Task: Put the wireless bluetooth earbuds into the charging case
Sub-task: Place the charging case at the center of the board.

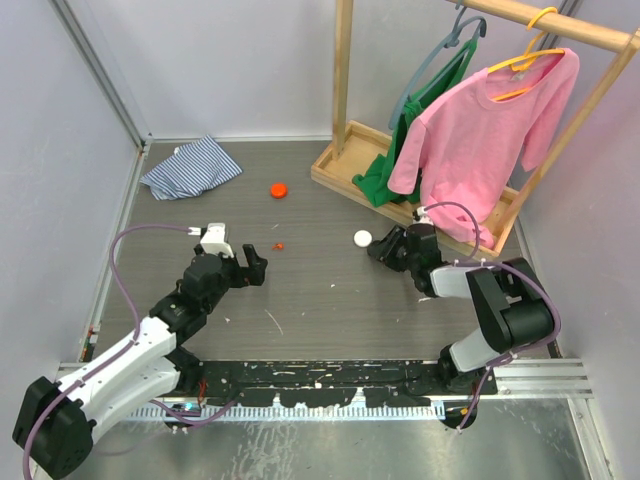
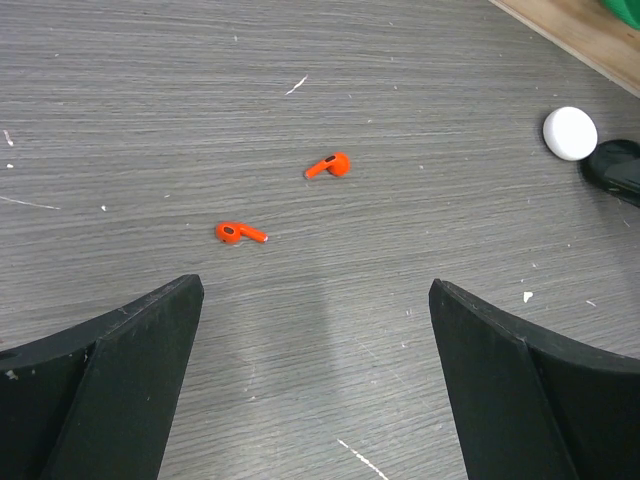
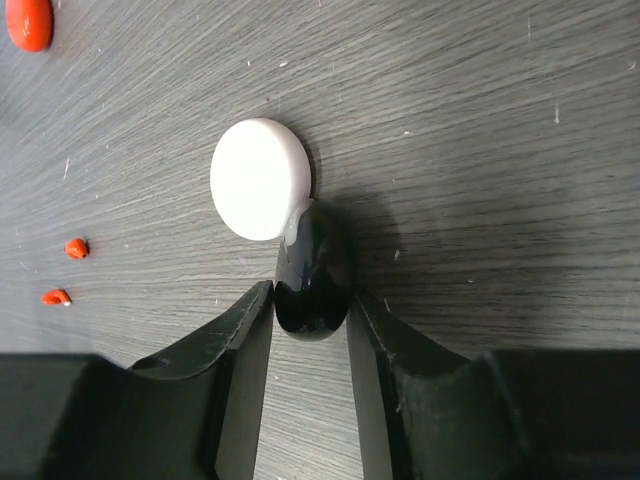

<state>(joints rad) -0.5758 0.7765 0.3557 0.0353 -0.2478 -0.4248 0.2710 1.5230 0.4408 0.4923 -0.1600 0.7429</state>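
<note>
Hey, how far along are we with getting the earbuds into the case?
Nothing is seated yet: one red-orange earbud and its twin lie loose on the table. In hand, the right hand clamps the black half of what looks like the open charging case, its white disc alongside. The left hand is open, aimed at the earbuds. Left: pick and insert both.

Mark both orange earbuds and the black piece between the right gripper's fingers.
lower-left orange earbud (image 2: 238,233): left wrist view, middle of its body.
upper-right orange earbud (image 2: 330,166): left wrist view, middle of its body.
black glossy piece (image 3: 313,268): right wrist view, centre of its top surface.
</note>
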